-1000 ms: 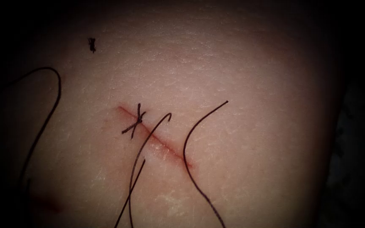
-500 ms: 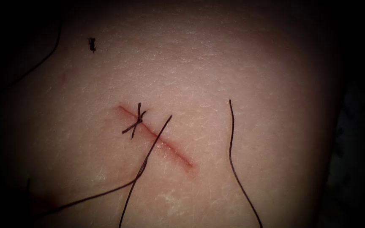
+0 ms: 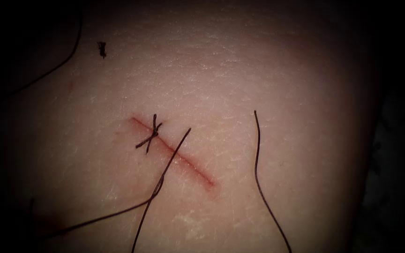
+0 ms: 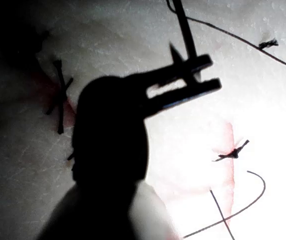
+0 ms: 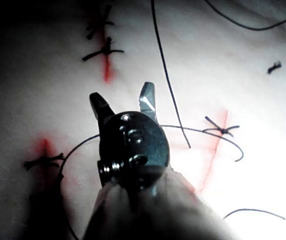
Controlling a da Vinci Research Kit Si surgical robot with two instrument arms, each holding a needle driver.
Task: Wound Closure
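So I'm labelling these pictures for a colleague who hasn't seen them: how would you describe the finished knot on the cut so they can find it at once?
In the endoscope view, find the reddish slanted cut in the middle of the tissue. Near its upper-left end sits the knot, a small dark cross of short thread ends lying right on the cut. Unlike the long loose threads nearby, it is short, and unlike the dark scrap further up-left, it touches the cut.

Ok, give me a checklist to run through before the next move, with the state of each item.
1. Needle held in the left tool, clear of the tissue: ok.
2. Grip point along the needle's curve: cannot tell.
3. Right tool open, holding nothing: ok.
4. Thread lies across the cut: ok.
5. Cut fully stitched: not ok, just one knot on it.
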